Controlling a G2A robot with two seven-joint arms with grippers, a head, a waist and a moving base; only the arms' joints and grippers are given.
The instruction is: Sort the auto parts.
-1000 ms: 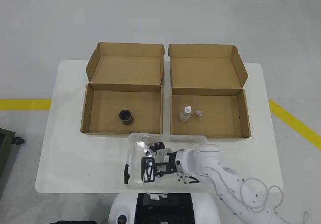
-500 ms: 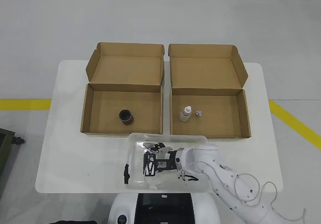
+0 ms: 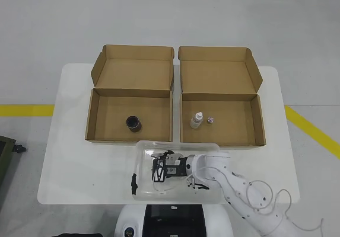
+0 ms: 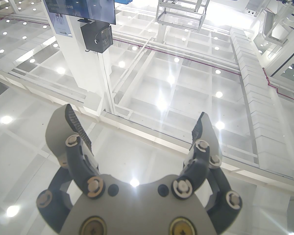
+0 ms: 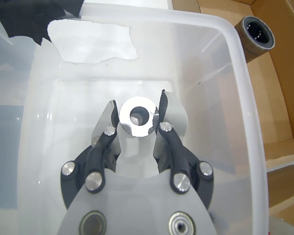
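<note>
My right gripper (image 5: 138, 113) is down inside the clear bin (image 3: 178, 144), which stands at the near edge of the table (image 3: 75, 154), just near of the two cardboard boxes. The fingers are closing on a metal ring (image 5: 125, 118), one pad on each side of it, its holed face turned toward my wrist camera. Ring and gripper are in the left part of the bin, away from its walls. I cannot tell whether the ring touches the bin floor.

A torn black scrap (image 5: 27, 13) hangs over the bin's rim.

The left box (image 3: 107, 121) lies open with its lid folded back on the far side. A dark cylinder (image 3: 133, 123) stands on its floor, roughly in the middle. The right box (image 3: 235, 121) is just beside it, also open. It holds a small white bottle (image 3: 196, 120) standing near its left wall, with a tiny part (image 3: 210, 119) just right of the bottle.

My left gripper (image 4: 135, 110) points up at the ceiling, fingers spread wide apart with nothing between them.
</note>
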